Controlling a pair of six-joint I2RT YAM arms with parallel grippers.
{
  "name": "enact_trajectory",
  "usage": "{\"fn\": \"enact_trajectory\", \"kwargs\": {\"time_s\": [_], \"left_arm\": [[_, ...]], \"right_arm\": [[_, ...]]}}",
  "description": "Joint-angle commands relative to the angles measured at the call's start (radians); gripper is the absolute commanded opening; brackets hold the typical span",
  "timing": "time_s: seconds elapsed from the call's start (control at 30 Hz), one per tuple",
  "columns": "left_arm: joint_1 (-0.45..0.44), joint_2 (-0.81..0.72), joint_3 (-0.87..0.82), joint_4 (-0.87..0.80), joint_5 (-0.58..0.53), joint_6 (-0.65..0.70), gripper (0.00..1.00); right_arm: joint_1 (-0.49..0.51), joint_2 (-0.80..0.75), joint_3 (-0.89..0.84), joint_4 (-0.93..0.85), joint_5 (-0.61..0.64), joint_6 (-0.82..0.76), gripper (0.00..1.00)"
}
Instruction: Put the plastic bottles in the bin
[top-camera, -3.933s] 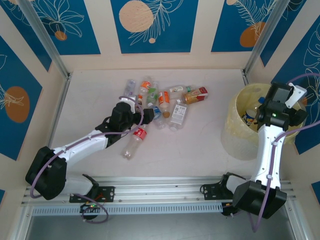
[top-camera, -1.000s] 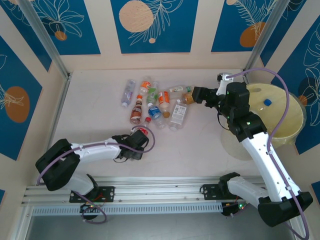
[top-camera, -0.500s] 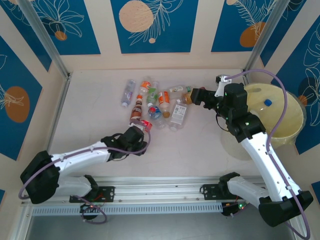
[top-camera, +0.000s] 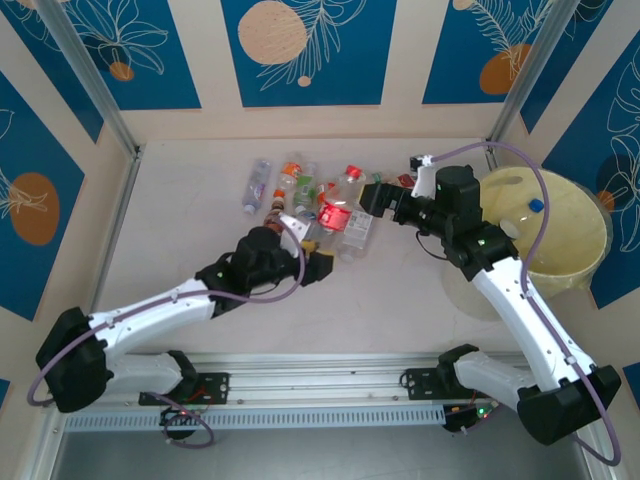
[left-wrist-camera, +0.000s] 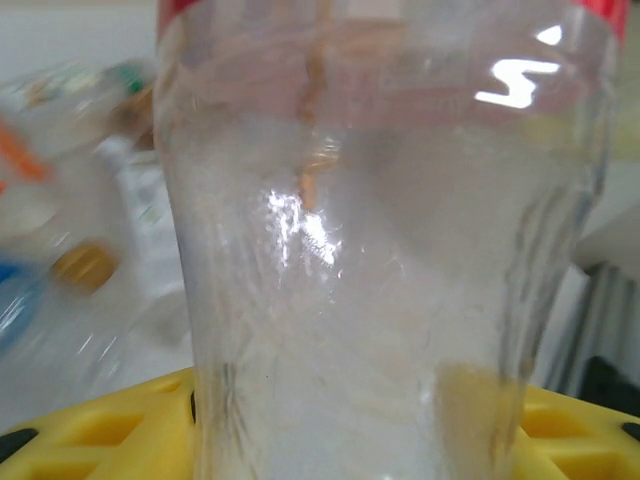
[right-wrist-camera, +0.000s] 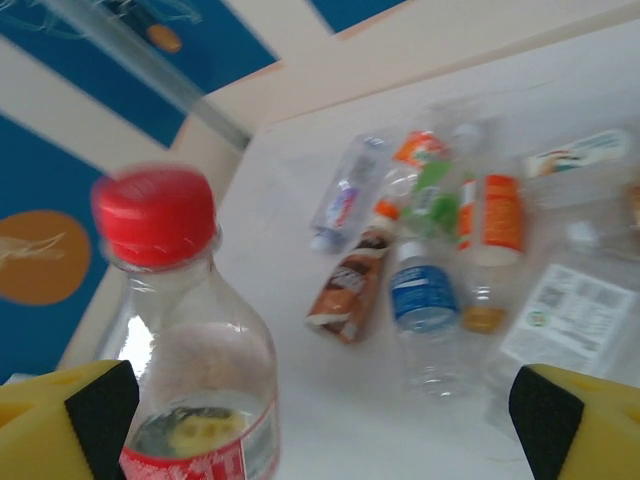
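The left gripper (top-camera: 314, 256) is clamped on the base of a red-capped bottle (top-camera: 337, 212), holding it up off the table (top-camera: 180, 220), cap away from the arm. In the left wrist view the clear body sits between the yellow fingers (left-wrist-camera: 90, 440), with a red label band at its upper edge. No writing on that label can be read.

Just beyond, the right gripper (top-camera: 372, 197) stands spread wide, holding nothing. Its wrist view shows the red cap and label close by its left finger.

To the right, the bin (top-camera: 578, 274) stands on the table by the right arm, well apart from the held bottle. A blue-capped bottle (top-camera: 535, 205) lies inside.

Farther back, the other bottles (top-camera: 300, 190) lie in a loose cluster on the table:
- a brown-labelled one (right-wrist-camera: 352, 283)
- a blue-labelled one (right-wrist-camera: 420, 297)
- an orange-labelled one (right-wrist-camera: 492, 213)
- a green-labelled one (right-wrist-camera: 432, 190)
- a slim clear one (right-wrist-camera: 345, 200)
- one with a white label (right-wrist-camera: 563, 320) bearing square printed codes

All the print is too blurred to make out a brand.
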Motion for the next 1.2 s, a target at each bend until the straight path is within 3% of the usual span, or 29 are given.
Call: {"fn": "enact_trajectory", "kwargs": {"time_s": [0.0,0.1,0.23,0.37,0.57,0.77,0.87,0.9,1.0,1.03,1.1,1.17], "left_arm": [[0.001,0.053,0.102,0.133,0.215,0.067,0.00],[0.001,0.086,0.111,0.207,0.262,0.032,0.00],[0.001,0.107,0.125,0.204,0.279,0.011,0.00],[0.002,0.104,0.118,0.211,0.273,0.007,0.00],[0.002,0.126,0.151,0.162,0.290,0.011,0.00],[0.002,0.139,0.154,0.152,0.272,0.015,0.00],[0.001,0.149,0.160,0.141,0.271,0.016,0.08],[0.001,0.153,0.162,0.139,0.268,0.016,0.15],[0.002,0.157,0.161,0.134,0.238,0.006,0.75],[0.001,0.157,0.159,0.132,0.219,0.004,0.87],[0.001,0.151,0.151,0.132,0.194,0.004,0.98],[0.003,0.141,0.137,0.142,0.184,0.007,1.00]], "right_arm": [[0.022,0.009,-0.017,0.113,-0.178,0.019,0.97],[0.036,0.017,-0.016,0.102,-0.152,0.019,0.98],[0.039,0.007,-0.036,0.145,-0.218,0.012,0.99],[0.038,-0.004,-0.050,0.140,-0.178,-0.002,0.98],[0.040,0.053,-0.005,0.085,-0.283,-0.019,0.93],[0.038,0.041,-0.006,0.081,-0.242,-0.031,0.62],[0.035,0.033,-0.004,0.071,-0.219,-0.036,0.52],[0.035,0.032,-0.005,0.069,-0.210,-0.036,0.50],[0.032,0.025,-0.003,0.059,-0.170,-0.035,0.47],[0.031,0.023,-0.004,0.053,-0.154,-0.034,0.46],[0.029,0.016,-0.002,0.045,-0.113,-0.035,0.44],[0.028,0.009,-0.002,0.035,-0.081,-0.041,0.43]]}}
